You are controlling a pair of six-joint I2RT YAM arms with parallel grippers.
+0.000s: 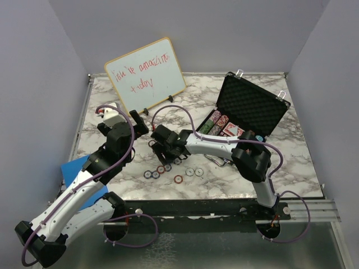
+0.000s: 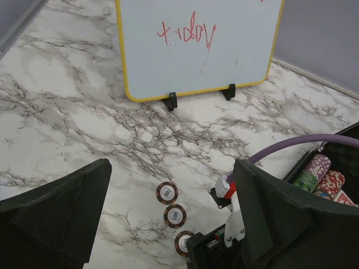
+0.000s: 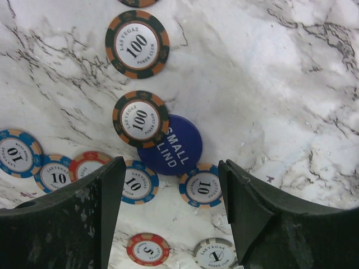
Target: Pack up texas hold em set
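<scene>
The right hand [image 3: 168, 216], fingers spread and pinching nothing, hung low over the marble counter [image 3: 269, 84]. Between its fingers lay two of four blue 10 chips [image 3: 137, 182]. Just beyond them a blue disc [image 3: 174, 148] marked small blind was overlapped by one of three brown 100 chips [image 3: 141, 119]. Two red chips [image 3: 147, 249] and two grey chips [image 3: 216, 255] lay close by. The left hand [image 2: 171, 190], spread wide and empty, hovered before the whiteboard [image 2: 196, 45]. The open black briefcase [image 1: 252, 103], chip stacks [image 1: 216, 122] inside, sat at the counter's far right. Bare marble lay open beside the loose chips and before the whiteboard.
</scene>
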